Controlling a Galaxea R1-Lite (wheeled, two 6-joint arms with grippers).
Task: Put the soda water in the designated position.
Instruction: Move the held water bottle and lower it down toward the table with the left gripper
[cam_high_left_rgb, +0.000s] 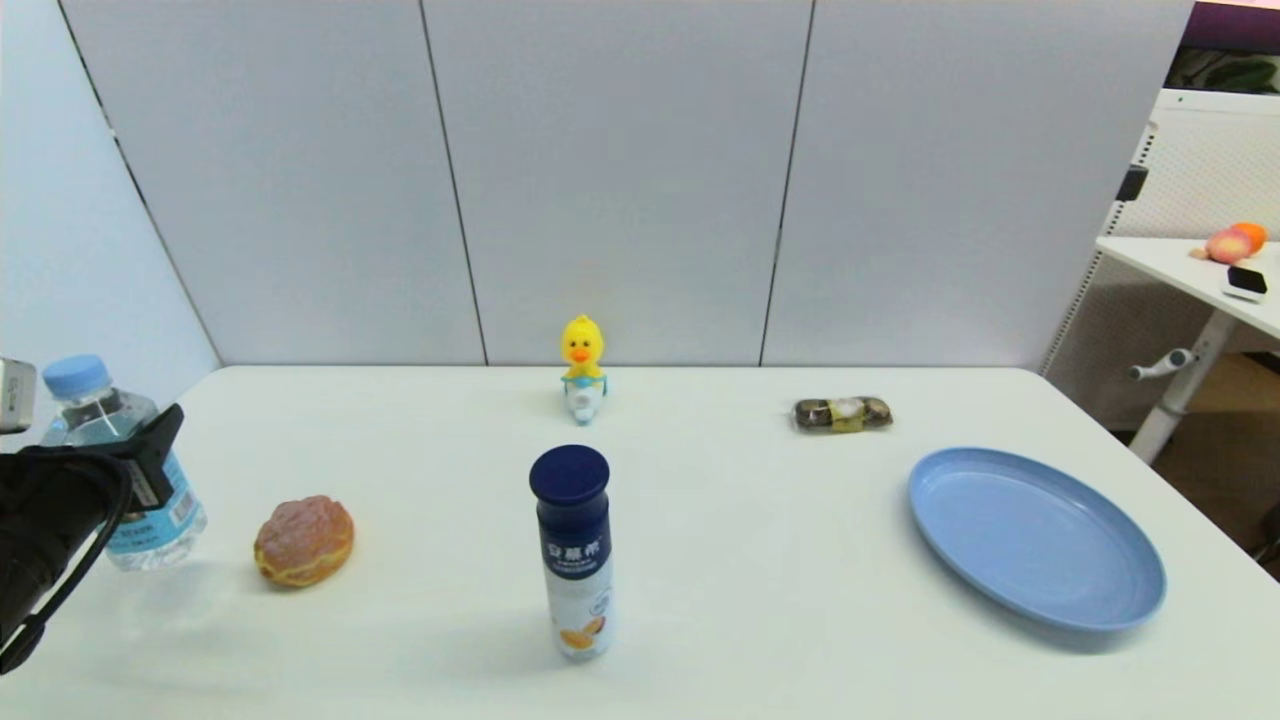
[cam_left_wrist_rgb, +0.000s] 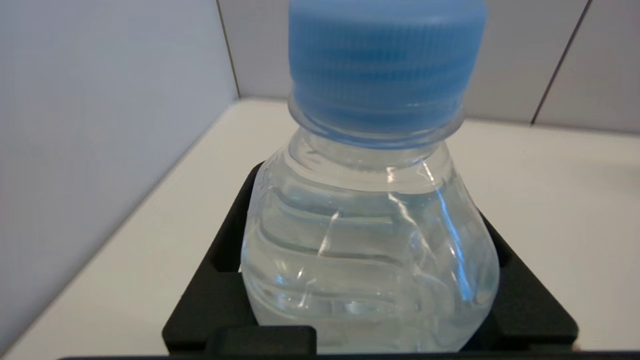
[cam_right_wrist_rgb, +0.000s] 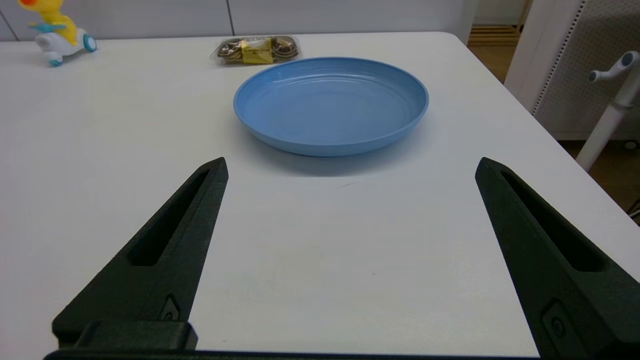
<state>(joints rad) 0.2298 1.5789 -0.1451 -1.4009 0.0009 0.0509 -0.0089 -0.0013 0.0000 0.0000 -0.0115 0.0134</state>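
The soda water (cam_high_left_rgb: 110, 450), a small clear bottle with a light-blue cap (cam_left_wrist_rgb: 385, 65) and a blue label, is at the table's far left edge, leaning slightly. My left gripper (cam_high_left_rgb: 140, 470) is shut on its upper body, with one black finger (cam_left_wrist_rgb: 225, 260) on each side of the clear shoulder (cam_left_wrist_rgb: 370, 250). Its base is just above or on the table; I cannot tell which. My right gripper (cam_right_wrist_rgb: 350, 162) is out of the head view. It hangs open and holds nothing, low over the table short of the blue plate (cam_right_wrist_rgb: 330, 105).
A tall navy-capped bottle (cam_high_left_rgb: 572, 550) stands front centre. A brown bun (cam_high_left_rgb: 303, 540) lies right of the soda water. A yellow duck toy (cam_high_left_rgb: 582, 380) and a wrapped snack pack (cam_high_left_rgb: 843, 413) sit at the back. The blue plate (cam_high_left_rgb: 1035, 540) lies on the right.
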